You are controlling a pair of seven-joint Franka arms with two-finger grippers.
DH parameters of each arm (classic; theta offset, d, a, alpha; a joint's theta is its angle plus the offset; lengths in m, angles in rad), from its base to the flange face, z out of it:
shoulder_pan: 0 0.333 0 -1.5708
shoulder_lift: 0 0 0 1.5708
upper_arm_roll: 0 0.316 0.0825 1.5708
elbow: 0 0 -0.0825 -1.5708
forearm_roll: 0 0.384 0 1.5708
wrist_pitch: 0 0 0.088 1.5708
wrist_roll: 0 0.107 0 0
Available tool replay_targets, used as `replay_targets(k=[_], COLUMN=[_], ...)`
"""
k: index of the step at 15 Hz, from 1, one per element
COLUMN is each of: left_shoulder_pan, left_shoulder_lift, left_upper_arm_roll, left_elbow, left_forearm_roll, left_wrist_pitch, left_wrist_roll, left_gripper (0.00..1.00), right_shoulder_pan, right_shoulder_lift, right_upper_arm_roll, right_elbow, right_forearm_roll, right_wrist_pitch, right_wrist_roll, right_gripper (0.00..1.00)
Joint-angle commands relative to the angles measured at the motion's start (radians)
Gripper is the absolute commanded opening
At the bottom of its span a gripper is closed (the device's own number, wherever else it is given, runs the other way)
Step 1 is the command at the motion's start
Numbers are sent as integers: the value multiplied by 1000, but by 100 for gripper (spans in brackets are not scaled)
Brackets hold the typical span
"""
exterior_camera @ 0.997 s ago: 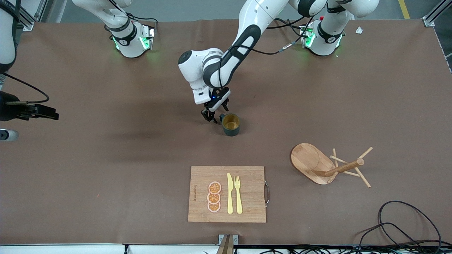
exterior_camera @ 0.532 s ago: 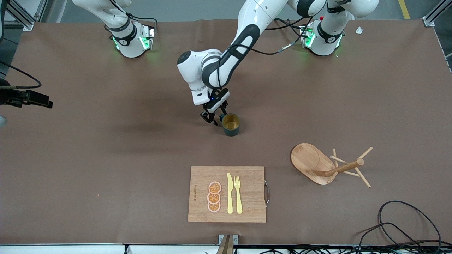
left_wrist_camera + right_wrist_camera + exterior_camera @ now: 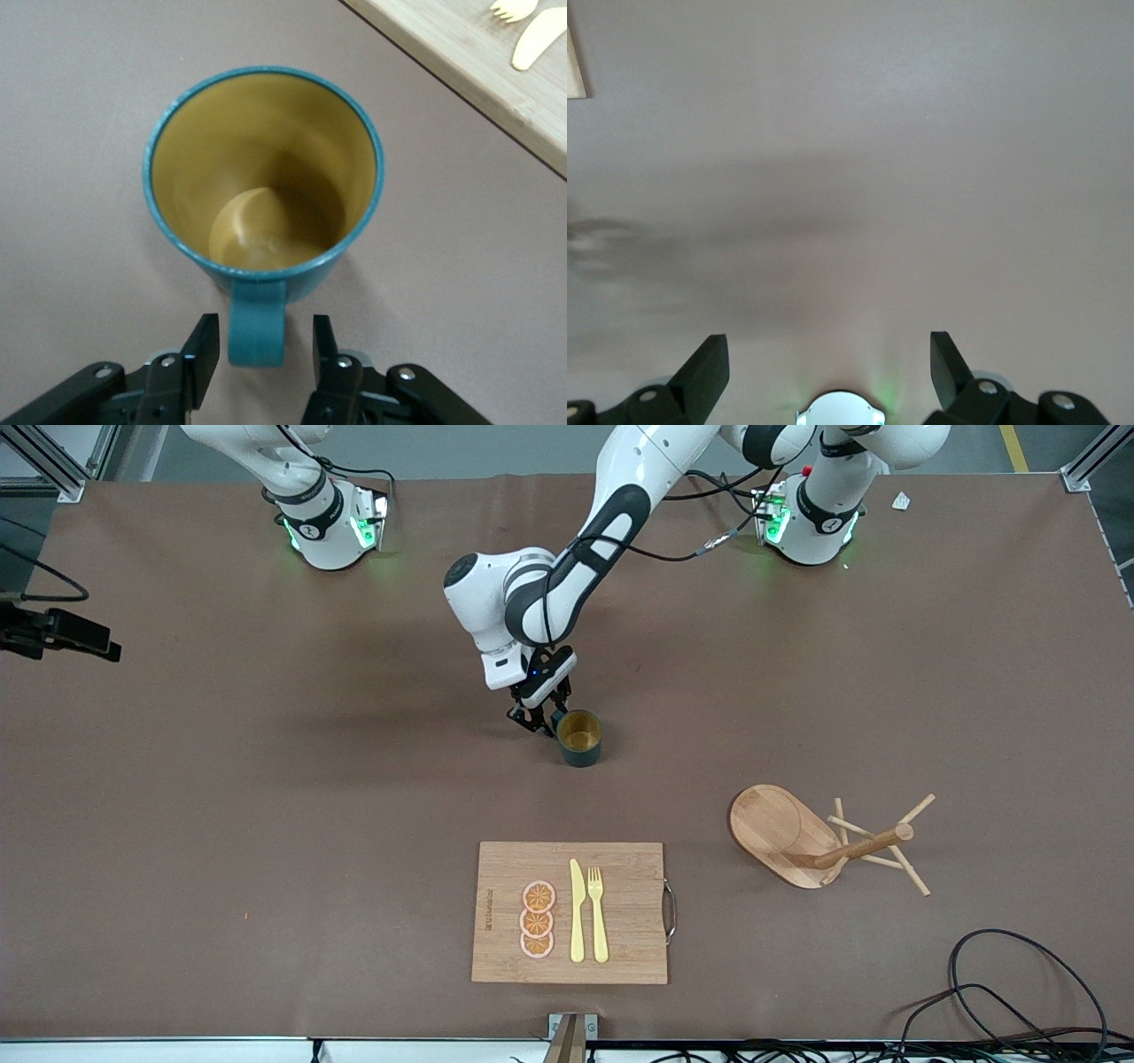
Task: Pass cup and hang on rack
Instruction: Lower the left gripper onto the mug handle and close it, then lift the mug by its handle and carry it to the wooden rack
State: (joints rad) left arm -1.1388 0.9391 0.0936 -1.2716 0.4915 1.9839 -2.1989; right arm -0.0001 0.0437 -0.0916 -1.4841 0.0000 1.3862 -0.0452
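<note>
I have the left gripper (image 3: pixel 259 354) down at the cup's (image 3: pixel 580 737) handle, fingers (image 3: pixel 202 350) either side, a gap showing, not yet clamped. The cup stands upright mid-table, rack (image 3: pixel 824 840) standing at its four o'clock. The right gripper (image 3: pixel 829 367) draws away, spread wide, over bare table.

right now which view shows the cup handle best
The left wrist view: the cup handle fills the foreground between the left end effector's fingers, with gaps either side. The front view shows the cup small, its handle mostly hidden by that end effector. The right wrist view shows mostly table.
</note>
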Motion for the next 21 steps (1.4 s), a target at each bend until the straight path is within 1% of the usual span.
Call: replay_targets(k=[1,5,7,8,10,12,15,21], left_shoulder_pan=[-12,-12,-12,-12,-12,-9,23,187], left_shoulder_lift=[7,7,7,6,1,-20,-81,-271], left_upper_arm_roll=[11,9,6,2,-3,-6,-5,-3], left_elbow=[28,31,32,32,32,32,32,28], left_forearm_roll=[21,19,18,18,16,15,-23,-261], left_wrist_pitch=[-45,-42,-40,-40,-40,-40,-42,-42], left_wrist_roll=[-2,-2,-2,-1,7,33,91,344], left_gripper=[43,35,28,24,11,3,1,1], right_shoulder_pan=[-3,-3,-3,-3,-1,-3,-3,-3], right_shoulder_lift=[-136,-153,-157,-162,-169,-179,-183,-180], right_upper_arm_roll=[3,3,3,3,3,1,1,3], right_elbow=[-165,-159,-154,-154,-154,-154,-154,-154], right_forearm_roll=[6,3,3,3,3,3,3,3], right_wrist_pitch=[92,86,82,79,77,71,70,67], right_wrist_roll=[5,2,2,2,2,-4,-28,-28], right_gripper=[100,100,100,100,100,100,100,100])
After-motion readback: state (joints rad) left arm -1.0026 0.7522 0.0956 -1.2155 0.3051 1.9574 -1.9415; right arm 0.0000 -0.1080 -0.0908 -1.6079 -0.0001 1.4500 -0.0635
